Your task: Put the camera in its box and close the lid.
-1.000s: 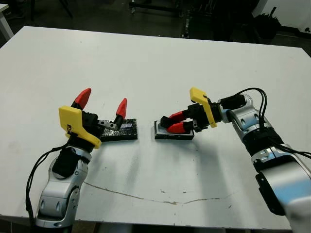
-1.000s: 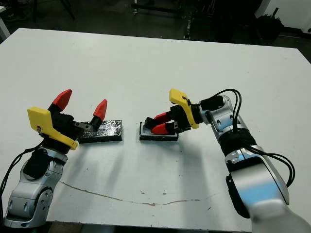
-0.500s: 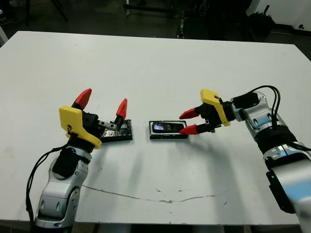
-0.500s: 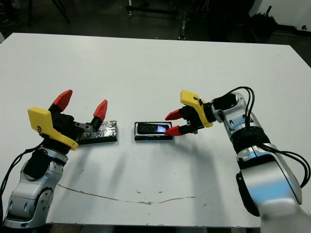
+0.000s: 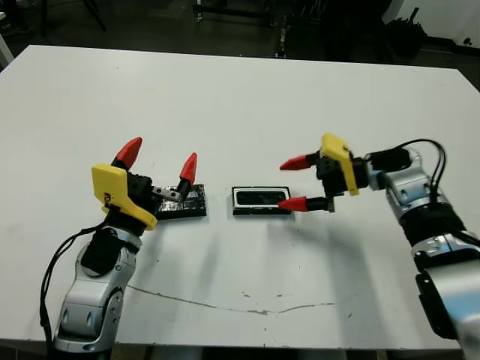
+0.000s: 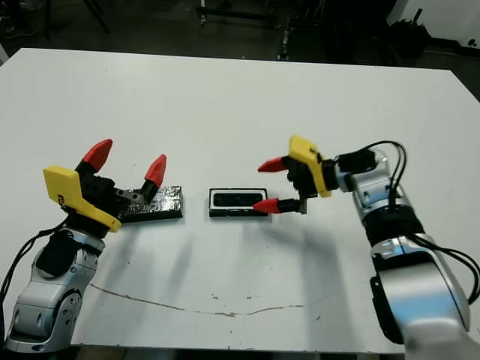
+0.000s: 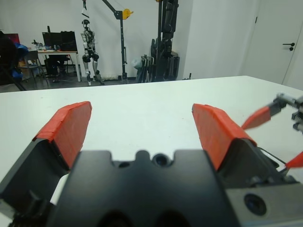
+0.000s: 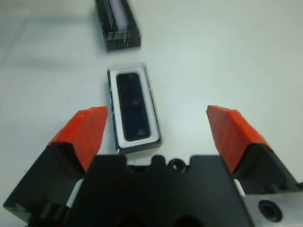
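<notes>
The box [image 5: 261, 201] is a shallow tray with black walls and a white inside, lying at the table's middle. The camera [image 8: 132, 105] is a slim black bar lying flat inside it. My right gripper [image 5: 294, 183] is open, just right of the box, touching nothing. The lid [image 5: 182, 205], a shiny crinkly black panel, lies on the table left of the box. My left gripper [image 5: 158, 158] is open, raised over the lid's left end, with nothing between its fingers.
A thin dark crack line [image 5: 225, 306] runs across the table near the front edge. Dark stands and equipment [image 5: 300, 22] rise beyond the far edge of the table.
My right gripper has drawn back to the right, off the box, and opened wider, leaving the camera in the box. The left arm and the lid have not moved.
</notes>
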